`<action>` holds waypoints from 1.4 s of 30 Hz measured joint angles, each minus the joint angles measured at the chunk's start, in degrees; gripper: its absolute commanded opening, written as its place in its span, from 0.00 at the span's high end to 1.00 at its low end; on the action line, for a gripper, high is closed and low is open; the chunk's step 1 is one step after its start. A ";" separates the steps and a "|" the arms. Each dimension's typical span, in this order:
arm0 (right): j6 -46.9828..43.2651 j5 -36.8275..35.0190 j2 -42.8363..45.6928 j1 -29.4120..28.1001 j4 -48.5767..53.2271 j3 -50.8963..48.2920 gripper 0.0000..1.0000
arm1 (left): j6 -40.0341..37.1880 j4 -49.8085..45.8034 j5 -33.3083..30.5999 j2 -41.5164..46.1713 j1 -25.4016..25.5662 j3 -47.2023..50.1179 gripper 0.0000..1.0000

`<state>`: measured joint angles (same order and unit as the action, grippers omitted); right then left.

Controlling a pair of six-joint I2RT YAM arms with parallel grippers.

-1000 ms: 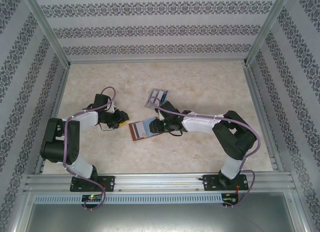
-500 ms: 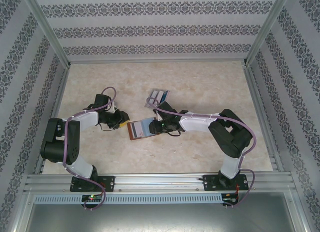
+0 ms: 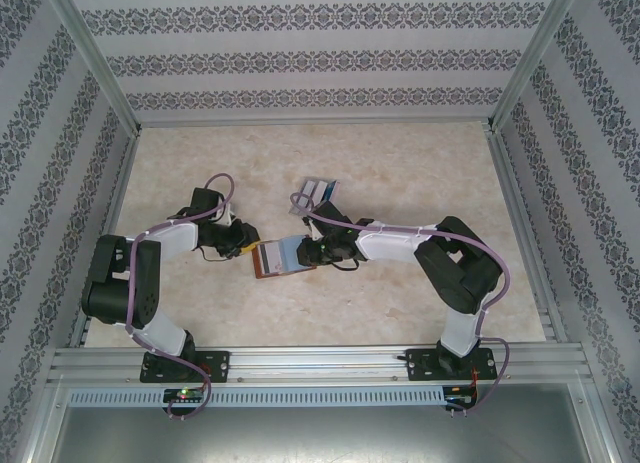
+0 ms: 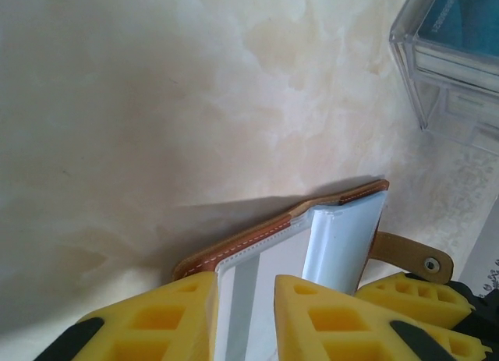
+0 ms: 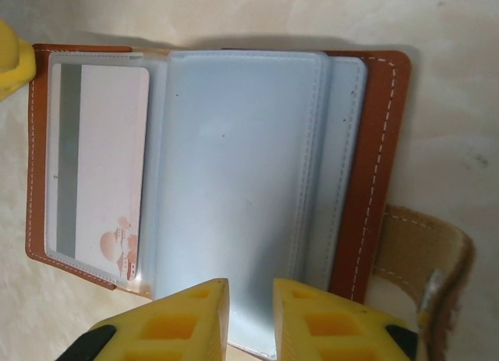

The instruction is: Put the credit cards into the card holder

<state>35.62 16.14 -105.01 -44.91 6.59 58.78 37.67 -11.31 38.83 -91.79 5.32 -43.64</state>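
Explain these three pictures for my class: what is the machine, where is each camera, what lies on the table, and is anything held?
Two robot arms are bolted to a table's near edge. The overhead picture shows both; the other two come from a camera on each wrist, with yellow fingers at the bottom. On the table are an open brown holder, one card in its sleeve, and a clear box. The left gripper and right gripper each straddle a holder edge; whether they pinch it is unclear.
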 measured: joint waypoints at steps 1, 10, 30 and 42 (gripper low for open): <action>-0.02 0.11 -0.13 0.00 0.00 0.00 0.77 | 0.00 0.13 0.04 -0.17 0.22 0.11 0.76; 0.04 0.31 -0.68 -0.37 -0.07 0.42 0.61 | -0.02 0.22 0.13 -1.27 0.98 0.44 0.77; 0.22 -1.90 -0.63 -0.74 0.57 0.96 0.53 | -2.54 -2.91 -4.83 -0.09 1.90 0.48 0.74; 0.22 -3.58 -0.57 -1.01 1.53 1.38 0.50 | -2.51 -2.84 -4.83 -0.66 2.84 0.55 0.76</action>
<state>35.83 12.56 -105.58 -45.91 8.12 60.16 35.16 -14.15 34.00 -92.44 8.16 -43.09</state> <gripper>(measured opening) 0.479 0.243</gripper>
